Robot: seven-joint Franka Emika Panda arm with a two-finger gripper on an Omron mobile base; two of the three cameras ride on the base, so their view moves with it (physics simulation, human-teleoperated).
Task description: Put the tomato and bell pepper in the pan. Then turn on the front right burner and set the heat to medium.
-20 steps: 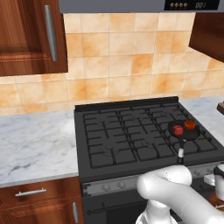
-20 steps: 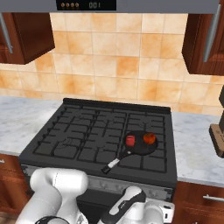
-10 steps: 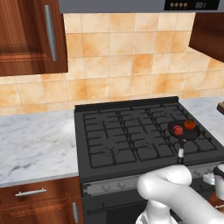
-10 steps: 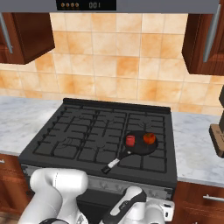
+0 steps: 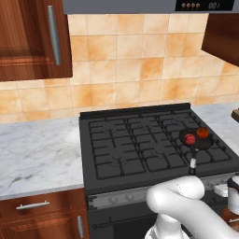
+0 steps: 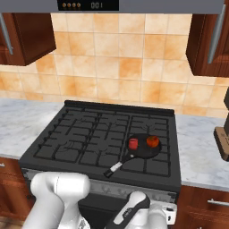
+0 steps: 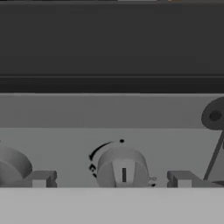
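The black pan [image 5: 196,140] [image 6: 144,146] sits on the front right burner [image 5: 212,154] [image 6: 150,163], its black-tipped handle pointing toward the stove's front edge. Inside it lie the orange-red tomato [image 5: 202,132] [image 6: 152,141] and the darker crimson bell pepper [image 5: 189,138] [image 6: 133,143], side by side. In the hand view my gripper [image 7: 111,180] is open and faces the stove's grey control panel. Its fingertips [image 7: 40,179] stand to either side of a round grey knob [image 7: 121,166] with a vertical pointer mark, and do not touch it.
A second knob [image 7: 12,166] shows at the left of the hand view. The black cooktop [image 5: 140,144] lies between marble counters [image 5: 37,154] [image 6: 199,156]. Wooden cabinets hang above on both sides, and a wooden block [image 6: 222,141] stands on the right counter.
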